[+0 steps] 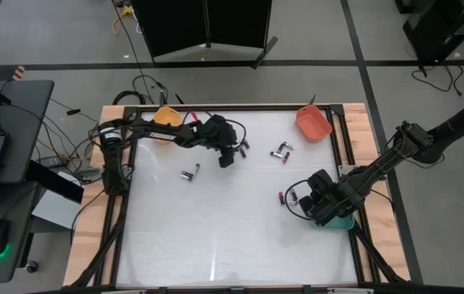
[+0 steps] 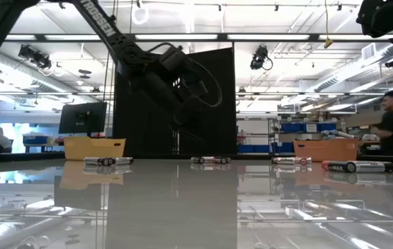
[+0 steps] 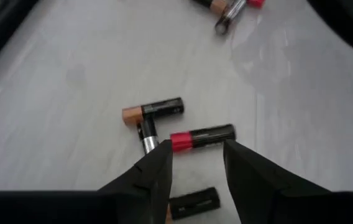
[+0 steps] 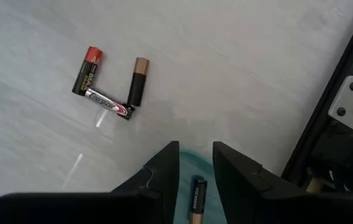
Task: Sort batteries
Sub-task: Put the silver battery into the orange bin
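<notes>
Your left hand hovers over the far middle of the table, fingers parted and empty, a loose cluster of batteries lying just ahead of its tips: a red-and-black cell, a copper-topped one and a silvery one touching at angles, with another dark cell between and below the fingers. Your right hand sits at the table's right edge above the green tray, its fingers apart; a single battery shows in the gap between them over the tray, and you cannot tell whether it is gripped or lying loose. Other cells rest near the orange tray, a small group beside it, another left of centre, and three near the right hand.
</notes>
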Controlling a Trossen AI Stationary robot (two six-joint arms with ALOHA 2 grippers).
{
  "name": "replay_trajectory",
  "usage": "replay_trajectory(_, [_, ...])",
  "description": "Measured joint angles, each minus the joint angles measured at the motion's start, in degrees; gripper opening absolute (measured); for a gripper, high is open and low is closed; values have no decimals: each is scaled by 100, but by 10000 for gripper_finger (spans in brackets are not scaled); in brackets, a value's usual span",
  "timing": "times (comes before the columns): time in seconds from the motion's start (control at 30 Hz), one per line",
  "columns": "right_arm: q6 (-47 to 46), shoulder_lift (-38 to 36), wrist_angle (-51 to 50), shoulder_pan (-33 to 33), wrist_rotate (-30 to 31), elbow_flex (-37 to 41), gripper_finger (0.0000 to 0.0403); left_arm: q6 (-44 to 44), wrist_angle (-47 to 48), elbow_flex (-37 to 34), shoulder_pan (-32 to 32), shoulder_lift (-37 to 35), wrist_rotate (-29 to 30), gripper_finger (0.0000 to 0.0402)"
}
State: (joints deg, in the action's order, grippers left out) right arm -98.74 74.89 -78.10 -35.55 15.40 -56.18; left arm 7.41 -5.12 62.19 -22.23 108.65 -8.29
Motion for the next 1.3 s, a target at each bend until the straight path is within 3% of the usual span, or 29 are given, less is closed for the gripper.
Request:
replay_trajectory(0.23, [90, 0, 2, 0, 105, 2, 108, 95, 533, 483, -51, 456, 398, 152])
replay_trajectory(0.5, [103, 0, 6, 0, 151, 2, 108, 93, 629, 523, -73, 541, 678, 153])
replay_trajectory(1.3, [144, 0, 14, 0, 170, 2, 108, -23, 446, 520, -231, 703, 461, 152])
